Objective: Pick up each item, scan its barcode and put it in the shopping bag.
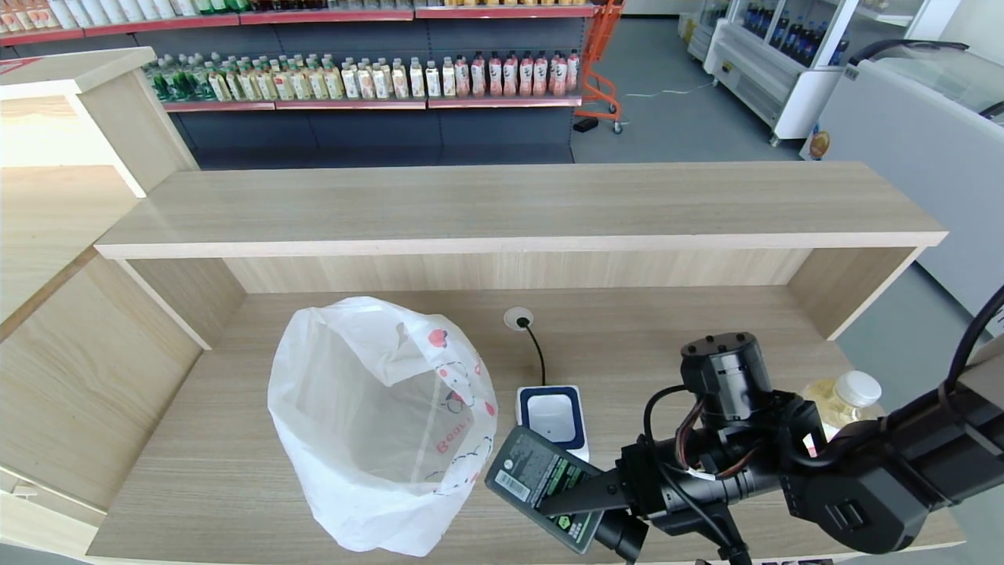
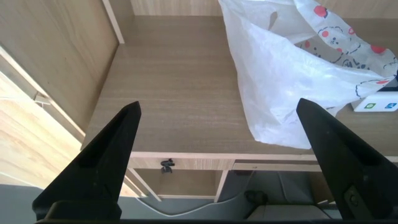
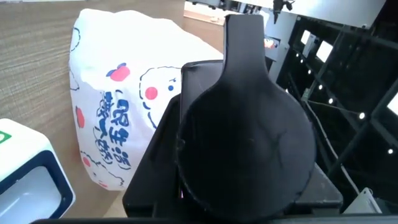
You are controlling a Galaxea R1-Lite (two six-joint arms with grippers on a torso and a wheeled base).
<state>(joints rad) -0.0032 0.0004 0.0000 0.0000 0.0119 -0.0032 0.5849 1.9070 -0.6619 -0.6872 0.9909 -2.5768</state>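
The right gripper (image 1: 582, 496) is clenched on a flat dark pack (image 1: 527, 464), its fingers pinching the pack's right end. The pack hangs tilted in the air above the worktop (image 1: 235, 471). Its grey-and-green printed face is turned up, and a white barcode label sits near its left corner. In the head view the pack lies just beside the right flank of the bag (image 1: 376, 424) and overlaps the near edge of the scanner (image 1: 553, 416). Whether it touches the bag cannot be told.

The bag is white plastic with red and blue print. It stands upright, left of centre on the worktop, with its mouth open. The scanner is a small white box with a dark blue rim around a pale window, and it lies just right of the bag. A black cable (image 1: 538, 347) runs from its far side to a round hole in the worktop.

A bottle (image 1: 845, 395) of yellowish liquid with a white cap stands at the right of the worktop. It is partly hidden behind the right arm and well apart from the bag.

The left gripper (image 2: 219, 107) is spread wide with nothing between its fingers. It hovers over the worktop's near left edge, with the bag off to its right.

A raised ledge (image 1: 518, 204) runs along the far side of the worktop. Beyond it, shelves (image 1: 369, 102) carry rows of drinks.
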